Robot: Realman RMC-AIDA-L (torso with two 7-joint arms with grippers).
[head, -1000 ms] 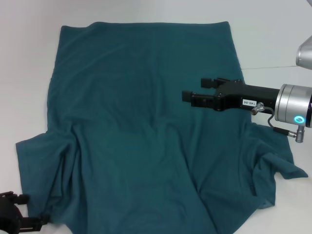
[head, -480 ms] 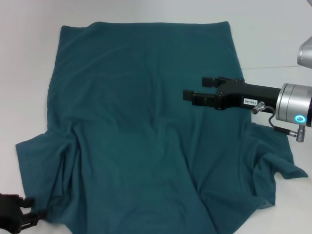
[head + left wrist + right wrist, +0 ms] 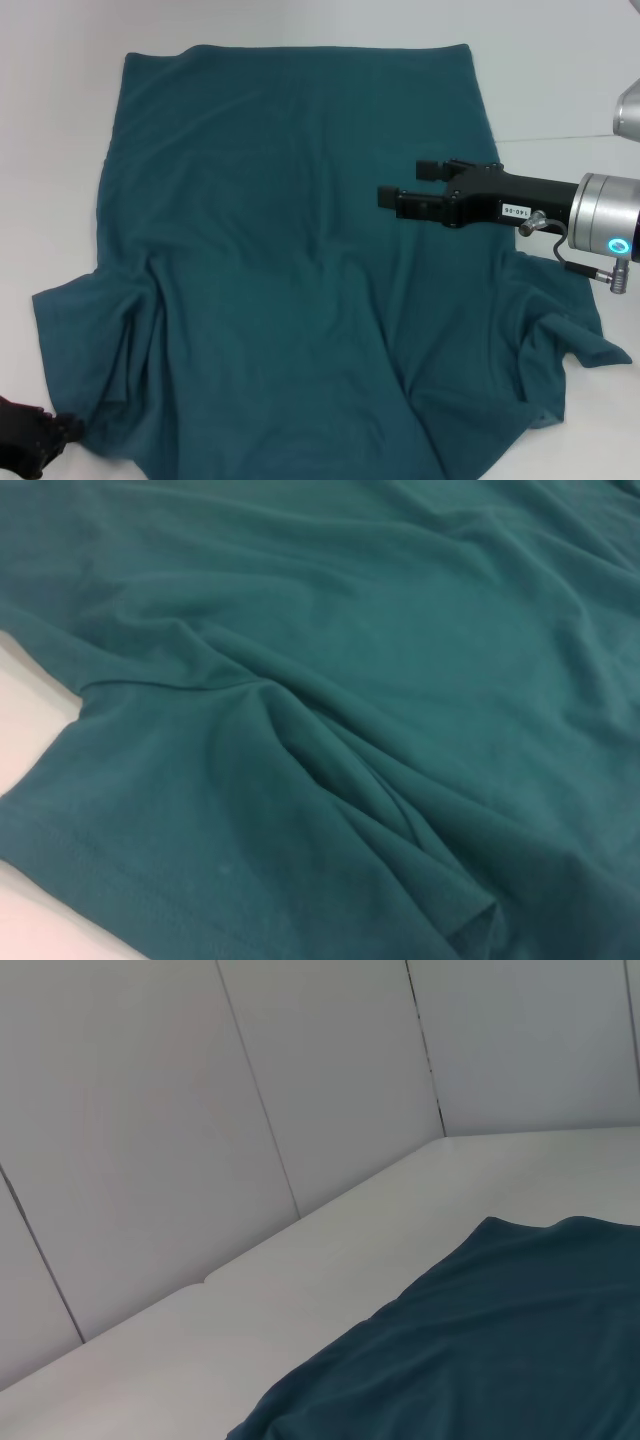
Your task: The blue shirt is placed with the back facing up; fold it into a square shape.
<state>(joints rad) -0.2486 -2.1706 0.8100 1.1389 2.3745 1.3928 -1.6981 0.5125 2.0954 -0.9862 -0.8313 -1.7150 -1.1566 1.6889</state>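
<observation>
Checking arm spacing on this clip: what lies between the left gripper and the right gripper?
In the head view, only the blue shirt spreads between them, wrinkled, with nothing on it. The left gripper sits at its near sleeve; the right gripper hovers above it.

The left end effector (image 3: 30,445) is mostly cut off at the frame corner.

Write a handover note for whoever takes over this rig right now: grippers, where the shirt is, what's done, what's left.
Right gripper: open, empty, over the right half of the shirt.
Left gripper: at the near left corner by the left sleeve's edge; only partly in view.
Shirt: spread on the white table, plain side up, hem far, sleeves near, both sleeves rumpled.
Done: no fold visible.
Left: the whole fold into a square.
</observation>
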